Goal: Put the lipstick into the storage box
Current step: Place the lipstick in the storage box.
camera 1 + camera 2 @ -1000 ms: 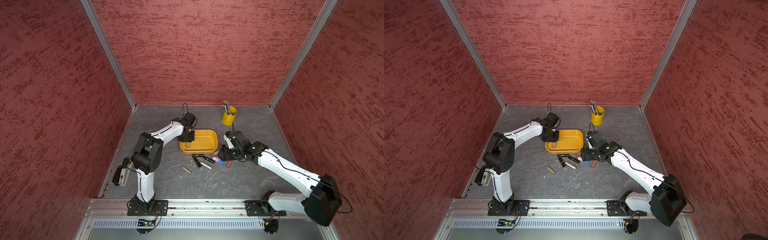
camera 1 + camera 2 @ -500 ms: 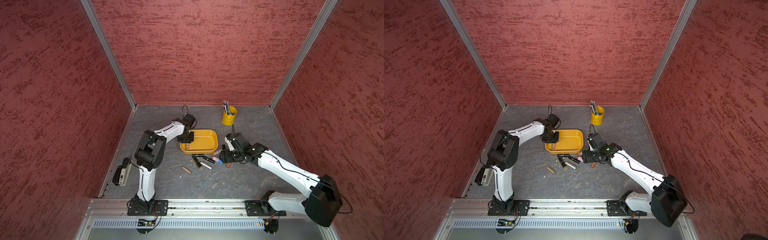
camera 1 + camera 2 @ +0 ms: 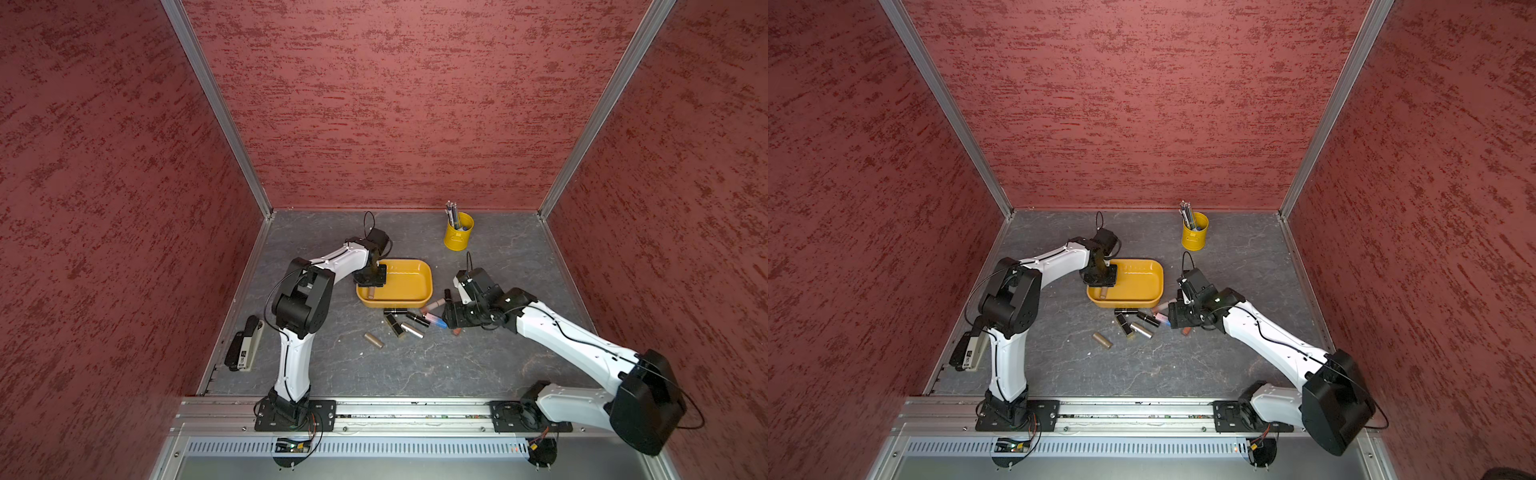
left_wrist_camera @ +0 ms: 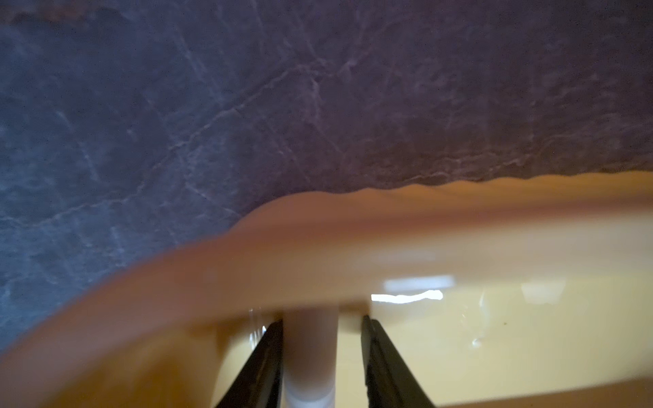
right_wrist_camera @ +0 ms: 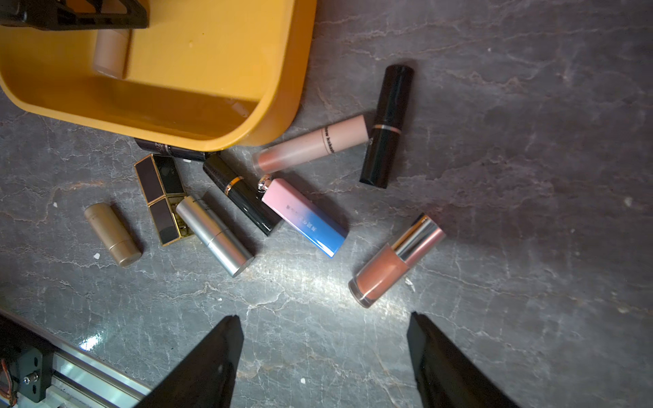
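**Top views.** Storage box [image 3: 409, 279]: glossy orange-yellow plastic tub, rectangular with rounded corners, centre of frame on a grey veined table [image 3: 415, 374]. Left gripper [image 3: 371, 284] stands over the box's left end. A pale nude lipstick tube [image 3: 371, 293] lies inside, under the gripper. Only the top views, both of them, show a yellow cylindrical pen cup [image 3: 1195, 237], upper right of the box, and a black-and-beige stapler-like tool [image 3: 243, 345] at the table's left edge.

**Left wrist view.** Blurred. Smooth box rim [image 4: 353, 247]. Black fingers [image 4: 261, 367] flank the matte tube, jaws narrowly parted: one finger lies against it, the other shows a slim gap.

**Right wrist view.** Right gripper [image 5: 323, 318]: jaws wide, nothing between, over the table. Finishes are legible only here, on items lying outside the box wall:
- tan-gold cylinder [image 5: 113, 235]
- square black-gold case [image 5: 164, 199]
- brushed silver tube [image 5: 215, 236]
- pink-to-blue case [image 5: 304, 217]
- frosted nude gloss tube [image 5: 312, 145]
- glossy black tube [image 5: 387, 127]
- chrome-capped gloss bottle [image 5: 395, 261]
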Tool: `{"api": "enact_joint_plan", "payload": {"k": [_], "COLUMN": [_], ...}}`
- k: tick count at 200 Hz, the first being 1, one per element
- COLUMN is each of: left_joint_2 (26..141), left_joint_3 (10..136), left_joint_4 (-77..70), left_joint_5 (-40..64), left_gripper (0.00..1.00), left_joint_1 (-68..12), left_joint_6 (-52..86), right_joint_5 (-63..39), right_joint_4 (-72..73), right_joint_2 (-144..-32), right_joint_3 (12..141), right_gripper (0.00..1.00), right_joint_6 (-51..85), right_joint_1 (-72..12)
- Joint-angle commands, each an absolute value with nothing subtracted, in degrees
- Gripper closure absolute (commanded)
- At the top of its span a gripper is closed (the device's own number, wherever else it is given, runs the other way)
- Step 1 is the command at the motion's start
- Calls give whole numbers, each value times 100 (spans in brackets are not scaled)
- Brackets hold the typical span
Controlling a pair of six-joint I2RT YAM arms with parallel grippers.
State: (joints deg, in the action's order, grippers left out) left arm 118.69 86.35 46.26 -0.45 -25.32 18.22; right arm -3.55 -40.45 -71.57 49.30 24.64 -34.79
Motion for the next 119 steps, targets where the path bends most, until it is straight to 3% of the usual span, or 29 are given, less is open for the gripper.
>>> {"api": "enact_joint_plan", "payload": {"k": [1,119], "left_joint_2": [12028,10820], "left_joint_3": [8769,8847], "left_joint_4": [4597,4309], "left_joint_5": [-54,329], "left_gripper": [55,45], "left_joint_1": [-2496,-2849], "left_joint_6": [1768,1799], "right_joint_5": [-168,138], "right_joint_4": [-4122,-4328], "right_joint_2": [-7009,-7072], "right_joint_3": [4855,4782], "right_gripper": [21,21], "right_joint_6": [2557,3017], "right_joint_1": [-3406,-3294]}}
